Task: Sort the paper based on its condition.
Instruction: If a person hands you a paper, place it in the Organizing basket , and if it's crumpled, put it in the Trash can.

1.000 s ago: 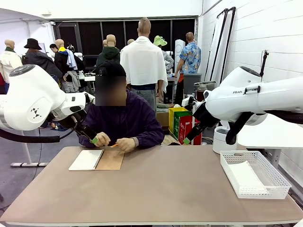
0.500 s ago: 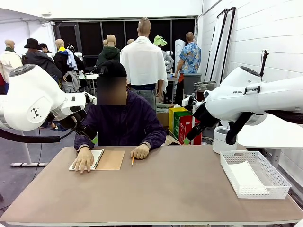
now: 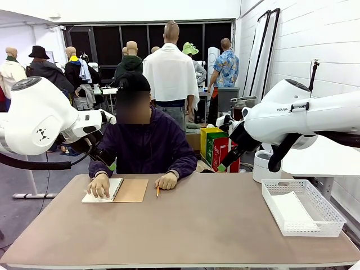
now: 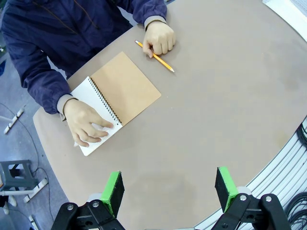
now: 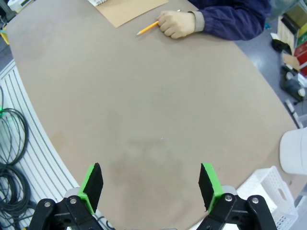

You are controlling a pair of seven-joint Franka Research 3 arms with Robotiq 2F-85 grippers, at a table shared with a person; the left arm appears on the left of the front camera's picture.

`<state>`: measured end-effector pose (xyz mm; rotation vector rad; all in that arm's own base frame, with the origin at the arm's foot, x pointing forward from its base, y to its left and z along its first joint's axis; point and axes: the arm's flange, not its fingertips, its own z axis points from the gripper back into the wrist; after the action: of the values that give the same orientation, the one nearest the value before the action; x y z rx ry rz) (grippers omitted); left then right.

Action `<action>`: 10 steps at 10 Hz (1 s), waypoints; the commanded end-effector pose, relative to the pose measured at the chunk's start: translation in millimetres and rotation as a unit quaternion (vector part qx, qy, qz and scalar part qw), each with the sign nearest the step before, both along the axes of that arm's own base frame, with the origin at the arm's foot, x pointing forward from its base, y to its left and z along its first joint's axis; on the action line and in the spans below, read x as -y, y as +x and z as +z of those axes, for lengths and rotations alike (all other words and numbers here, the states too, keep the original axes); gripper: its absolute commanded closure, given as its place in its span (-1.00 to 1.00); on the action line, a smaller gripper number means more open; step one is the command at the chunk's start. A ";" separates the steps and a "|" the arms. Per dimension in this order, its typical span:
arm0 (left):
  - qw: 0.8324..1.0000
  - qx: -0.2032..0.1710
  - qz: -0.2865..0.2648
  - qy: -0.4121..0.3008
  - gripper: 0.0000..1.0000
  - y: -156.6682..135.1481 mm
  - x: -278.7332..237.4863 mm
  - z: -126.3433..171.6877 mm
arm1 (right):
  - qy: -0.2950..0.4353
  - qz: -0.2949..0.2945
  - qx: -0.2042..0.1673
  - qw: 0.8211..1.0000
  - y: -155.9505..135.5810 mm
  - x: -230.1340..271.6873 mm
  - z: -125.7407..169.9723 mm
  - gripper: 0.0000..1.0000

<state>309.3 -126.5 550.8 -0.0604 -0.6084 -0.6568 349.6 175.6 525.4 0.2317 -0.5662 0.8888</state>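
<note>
Both claws wide open and empty. Left gripper (image 4: 169,178) sits lower middle of its wrist view, right gripper (image 5: 150,173) lower middle of its own, each above bare table (image 5: 158,96). Paper (image 3: 291,209) lies in the white basket (image 3: 332,226), right edge of front view. Left of centre: notebook (image 4: 127,91) open, person's hand (image 4: 86,127) flat on its page. Other hand (image 4: 159,38) rests on the pencil (image 4: 160,61) just beside the notebook.
</note>
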 end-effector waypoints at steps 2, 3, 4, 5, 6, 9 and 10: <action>1.000 -0.002 0.001 -0.001 -1.00 0.2 -1.5 -0.3 | 0.008 -0.003 -0.001 1.000 0.9 0.8 1.0 -1.00; 1.000 -0.002 0.001 -0.001 -1.00 0.2 -1.5 -0.3 | 0.008 -0.003 -0.001 1.000 0.9 0.8 1.0 -1.00; 1.000 -0.002 0.001 -0.001 -1.00 0.2 -1.5 -0.3 | 0.008 -0.003 -0.001 1.000 0.9 0.8 1.0 -1.00; 1.000 -0.002 0.001 -0.001 -1.00 0.2 -1.5 -0.3 | 0.008 -0.003 -0.001 1.000 0.9 0.8 1.0 -1.00; 1.000 -0.002 0.001 -0.001 -1.00 0.2 -1.5 -0.3 | 0.008 -0.003 -0.001 1.000 0.9 0.8 1.0 -1.00; 1.000 -0.002 0.001 -0.001 -1.00 0.2 -1.5 -0.3 | 0.008 -0.003 -0.001 1.000 0.9 0.8 1.0 -1.00; 1.000 -0.002 0.001 -0.001 -1.00 0.2 -1.5 -0.3 | 0.008 -0.003 -0.001 1.000 0.9 0.8 1.0 -1.00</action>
<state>309.3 -126.5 550.8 -0.0604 -0.6084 -0.6568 349.6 175.6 525.4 0.2317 -0.5662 0.8888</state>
